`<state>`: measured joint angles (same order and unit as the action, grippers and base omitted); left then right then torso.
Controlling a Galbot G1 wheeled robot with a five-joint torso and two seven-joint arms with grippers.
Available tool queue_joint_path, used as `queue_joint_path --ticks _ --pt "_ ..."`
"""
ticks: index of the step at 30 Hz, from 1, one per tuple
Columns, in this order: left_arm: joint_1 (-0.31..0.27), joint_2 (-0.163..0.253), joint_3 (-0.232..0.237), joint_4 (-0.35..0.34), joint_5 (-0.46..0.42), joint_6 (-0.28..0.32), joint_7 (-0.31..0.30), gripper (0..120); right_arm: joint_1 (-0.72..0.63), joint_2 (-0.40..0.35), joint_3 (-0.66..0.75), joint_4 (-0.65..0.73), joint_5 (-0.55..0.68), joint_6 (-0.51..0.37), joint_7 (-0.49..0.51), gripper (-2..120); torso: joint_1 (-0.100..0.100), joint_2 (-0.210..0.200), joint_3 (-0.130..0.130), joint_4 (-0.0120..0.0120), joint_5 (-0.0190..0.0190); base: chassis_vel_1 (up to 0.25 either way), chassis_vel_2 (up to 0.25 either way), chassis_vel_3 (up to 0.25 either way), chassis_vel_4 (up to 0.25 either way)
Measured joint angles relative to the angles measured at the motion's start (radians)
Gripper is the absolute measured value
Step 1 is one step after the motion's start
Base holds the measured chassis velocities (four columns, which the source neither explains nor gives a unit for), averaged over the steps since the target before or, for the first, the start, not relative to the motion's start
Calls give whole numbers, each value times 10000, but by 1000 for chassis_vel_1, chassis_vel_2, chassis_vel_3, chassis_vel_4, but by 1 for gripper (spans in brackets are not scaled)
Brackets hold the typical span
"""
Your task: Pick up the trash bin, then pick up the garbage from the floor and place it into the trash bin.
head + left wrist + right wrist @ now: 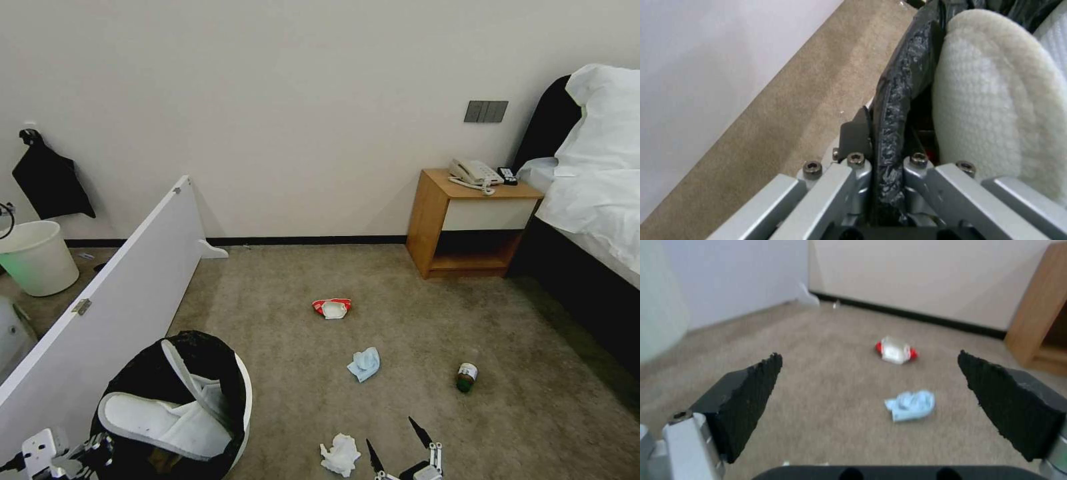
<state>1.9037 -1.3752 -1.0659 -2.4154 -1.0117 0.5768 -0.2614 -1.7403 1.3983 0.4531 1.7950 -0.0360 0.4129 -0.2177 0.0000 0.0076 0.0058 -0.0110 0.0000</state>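
Note:
The trash bin (246, 395), white with a black bag liner, is at my lower left with white slippers (160, 421) lying in it. My left gripper (90, 450) is shut on the bin's bag-covered rim (893, 110), right beside a slipper (991, 110). My right gripper (402, 445) hangs open low over the carpet, with the white tissue (341, 455) just to its left. Ahead of it on the floor lie a pale-blue wad (364, 364) (911, 405), a red-white packet (332, 307) (896, 352) and a small green bottle (466, 377).
A white panel (113, 300) leans across the left side, close to the bin. Behind it stands a plain white bucket (37, 257). A wooden nightstand (470, 223) and a bed (593, 200) close off the right. Open carpet lies between them.

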Motion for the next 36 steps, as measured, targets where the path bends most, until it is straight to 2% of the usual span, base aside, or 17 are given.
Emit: queue_joint_path --ticks 3,6,7,8,9,11,12,14,16,18,27,35,36 --pt "27 15 -34 -21 -1 3 -1 2 119 -149 -105 14 29 -396 110 100 0 0 0 1 0 0 0 0 0" --pt "135 48 -97 -60 52 12 -6 2 774 -804 -651 -9 304 -1757 654 100 0 0 0 3 -1 0 0 0 0" --pt "135 48 -97 -60 52 12 -6 2 774 -804 -651 -9 304 -1757 654 100 0 0 0 3 -1 0 0 0 0" --pt "152 38 -98 -92 82 17 -15 2 1013 -1095 -968 -17 506 -2310 1026 100 0 0 1 4 1 0 0 0 0" --pt "152 38 -98 -92 82 17 -15 2 1013 -1095 -968 -17 506 -2310 1026 100 0 0 1 4 1 0 0 0 0" --pt "168 -30 -84 -181 190 40 -42 2 1660 -1722 -1750 -90 982 -3504 1942 100 0 0 0 2 0 0 0 0 0" --pt "168 -30 -84 -181 190 40 -42 2 1660 -1722 -1750 -90 982 -3504 1942 100 0 0 0 2 0 0 0 0 0" --pt "192 -78 -107 -270 249 64 -79 2 2293 -2184 -2353 -317 1513 -4222 2119 100 0 0 1 4 1 0 0 0 0" --pt "197 -84 -130 -295 264 69 -88 2 2468 -2312 -2545 -373 1707 -4457 2130 100 0 0 1 4 0 0 0 0 0" --pt "210 -117 -216 -399 295 93 -156 2 3087 -2707 -3247 -527 2453 -5261 2185 100 1 -1 1 2 0 0 0 0 0" --pt "222 -263 -176 -597 439 147 -216 2 4015 -3093 -4347 -742 3395 -6595 2324 100 0 -1 1 3 2 0 0 0 0" --pt "127 -230 -146 -627 462 190 -317 2 4360 -3240 -4795 -1047 3617 -6928 2495 100 0 0 1 2 -1 0 0 0 0" --pt "99 -223 -124 -643 461 203 -353 2 4503 -3200 -4905 -1153 3634 -7243 2553 100 0 -1 1 2 0 0 0 0 0"
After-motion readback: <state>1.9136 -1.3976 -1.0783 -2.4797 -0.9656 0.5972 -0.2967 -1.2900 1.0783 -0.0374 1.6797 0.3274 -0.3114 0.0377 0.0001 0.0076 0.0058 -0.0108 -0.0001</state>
